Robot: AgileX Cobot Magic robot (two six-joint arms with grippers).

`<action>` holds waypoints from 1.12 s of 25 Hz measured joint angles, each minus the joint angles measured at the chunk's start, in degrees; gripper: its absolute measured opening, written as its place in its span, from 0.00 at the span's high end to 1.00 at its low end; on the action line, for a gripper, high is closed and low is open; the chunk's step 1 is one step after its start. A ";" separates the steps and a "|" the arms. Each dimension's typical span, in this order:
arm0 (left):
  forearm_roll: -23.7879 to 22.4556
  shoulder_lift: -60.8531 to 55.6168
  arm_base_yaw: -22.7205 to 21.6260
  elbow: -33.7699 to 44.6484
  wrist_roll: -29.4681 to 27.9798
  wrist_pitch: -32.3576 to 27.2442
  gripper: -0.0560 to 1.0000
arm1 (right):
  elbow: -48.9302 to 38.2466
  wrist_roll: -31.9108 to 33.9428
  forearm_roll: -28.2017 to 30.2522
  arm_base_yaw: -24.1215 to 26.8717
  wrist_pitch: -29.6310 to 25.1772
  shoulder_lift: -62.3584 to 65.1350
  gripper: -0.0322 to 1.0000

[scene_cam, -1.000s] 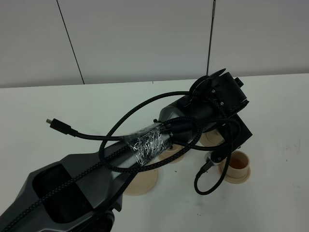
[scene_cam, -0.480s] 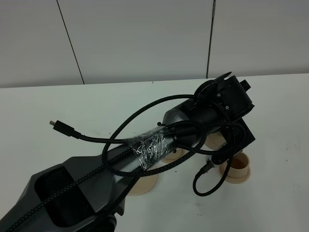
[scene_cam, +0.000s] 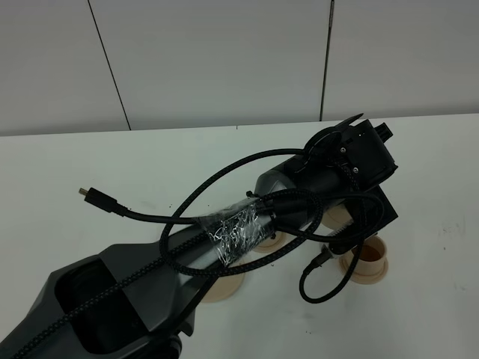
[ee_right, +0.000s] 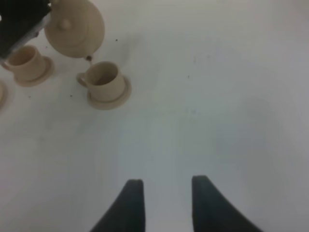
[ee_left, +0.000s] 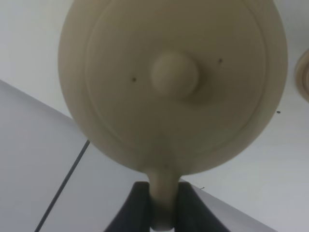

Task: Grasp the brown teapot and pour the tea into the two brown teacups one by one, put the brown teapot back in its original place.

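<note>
My left pincer [ee_left: 163,215] is clamped tight on the thin loop handle of the round, squat, light-tan matte teapot [ee_left: 174,82], one finger on each side. The pot is up off the table and tipped forward, and its knobbed lid looks seated.

Just below the teapot's spout sits a small light-tan cylindrical teacup [ee_right: 104,79] on its little round saucer. The spout tip hangs over the rim edge rather than dead centre. I'd call this mid-pour into the first cup of two.

The second teacup [ee_right: 24,60], a match for the first, is just beside the teapot on the other side, with my wrist right above it. The wide flat light-tan saucer [scene_cam: 223,288] where the teapot goes home is well apart from the teapot, back toward my arm's base. My right pincer [ee_right: 166,205] is spread apart with nothing in it, well away from the teapot over bare white tabletop [ee_right: 227,96].

What worries me:
- With the spout that close to the rim, any wobble could send tea down the outside.
- The handle is skinny, so the pot might swivel in my grip.
- Nothing holds the lid, so a steeper tilt could slide it off.
- A loop of black braided cable [scene_cam: 318,288] dangles low near the cup under the teapot's spout. Swinging over to the second teacup could snag it.
</note>
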State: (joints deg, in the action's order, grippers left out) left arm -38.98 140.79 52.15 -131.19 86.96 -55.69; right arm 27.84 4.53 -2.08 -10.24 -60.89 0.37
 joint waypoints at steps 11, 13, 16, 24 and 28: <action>-0.51 0.00 0.31 0.00 0.05 0.52 0.79 | 0.00 0.00 0.00 0.00 0.00 0.00 0.74; -0.51 0.00 0.56 0.00 0.05 0.57 0.79 | 0.00 0.00 0.00 0.00 0.00 0.00 0.74; -0.51 0.00 0.62 0.00 0.05 0.88 0.79 | 0.00 0.00 0.00 0.00 0.00 0.00 0.74; -0.51 0.00 0.62 0.00 0.05 0.92 0.79 | 0.00 0.00 0.00 0.00 0.00 0.00 0.74; -0.51 0.00 0.62 0.00 0.05 0.92 0.79 | 0.00 0.00 0.00 0.00 0.00 0.00 0.74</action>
State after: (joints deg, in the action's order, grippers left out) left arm -39.49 140.79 52.77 -131.19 87.01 -54.77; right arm 27.84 4.53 -2.08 -10.24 -60.89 0.37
